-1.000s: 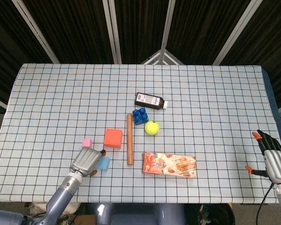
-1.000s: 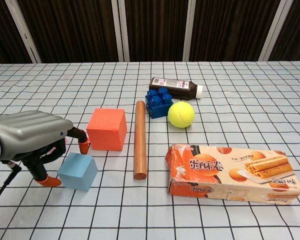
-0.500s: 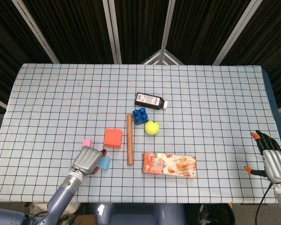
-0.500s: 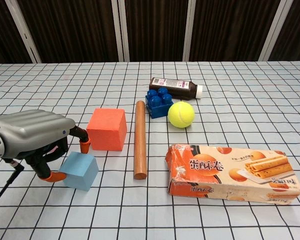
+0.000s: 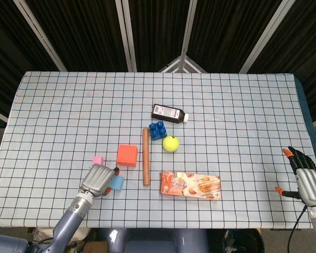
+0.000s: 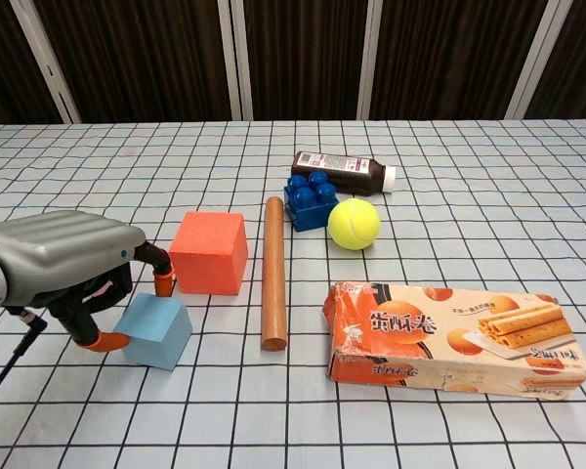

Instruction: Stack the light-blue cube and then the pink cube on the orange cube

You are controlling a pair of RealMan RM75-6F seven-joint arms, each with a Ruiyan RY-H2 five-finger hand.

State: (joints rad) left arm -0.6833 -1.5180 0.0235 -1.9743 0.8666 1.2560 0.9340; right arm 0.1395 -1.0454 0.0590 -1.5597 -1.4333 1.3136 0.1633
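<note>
The left hand (image 6: 63,264) grasps the blue cube (image 6: 154,331) on the near left of the table (image 5: 242,105), one orange fingertip (image 6: 105,341) against its left side. The orange cube (image 6: 209,252) sits just beyond, the pink cube (image 5: 97,160) further left. The right hand (image 5: 308,179) rests near the right edge, fingers spread, holding nothing.

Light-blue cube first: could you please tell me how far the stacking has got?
Nothing is stacked yet. The left hand is closing around the light-blue cube, which looks tilted beside the orange cube. The pink cube lies untouched on the table. Both placements remain.
</note>
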